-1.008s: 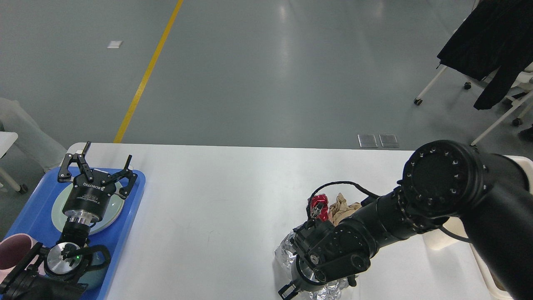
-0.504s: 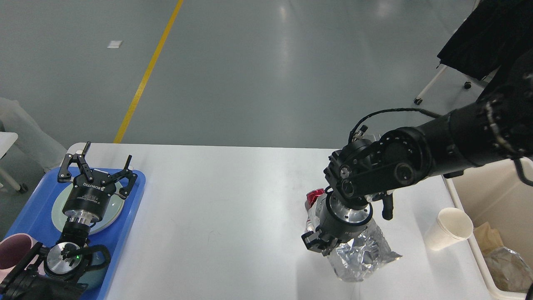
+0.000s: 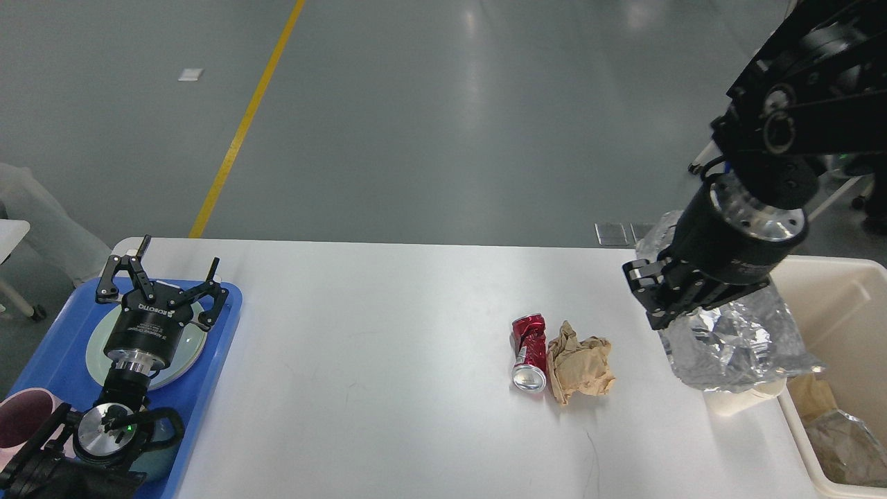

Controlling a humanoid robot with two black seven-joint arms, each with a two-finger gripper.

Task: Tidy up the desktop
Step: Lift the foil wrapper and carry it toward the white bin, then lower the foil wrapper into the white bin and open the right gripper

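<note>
The white desktop (image 3: 388, 360) fills the lower middle of the head view. On it lie a crushed red can (image 3: 528, 352) and, touching its right side, a crumpled brown paper ball (image 3: 581, 362). My right gripper (image 3: 675, 312) hangs above the table's right end, shut on a crinkled silver foil bag (image 3: 738, 339) that dangles over the bin's left rim. A white paper cup (image 3: 734, 402) is mostly hidden behind the bag. My left gripper (image 3: 170, 267) stands open over the blue tray, holding nothing.
A blue tray (image 3: 215, 346) at the left edge carries a pale green plate (image 3: 100, 346), a pink cup (image 3: 17, 416) and a teal mug (image 3: 156, 457). A cream bin (image 3: 842, 305) at the right holds brown paper and foil. A chair draped in black cloth stands far right.
My right arm lifted the foil bag off the table and swung it right and up toward the cream bin, uncovering the can and paper ball. The left arm stayed still.
</note>
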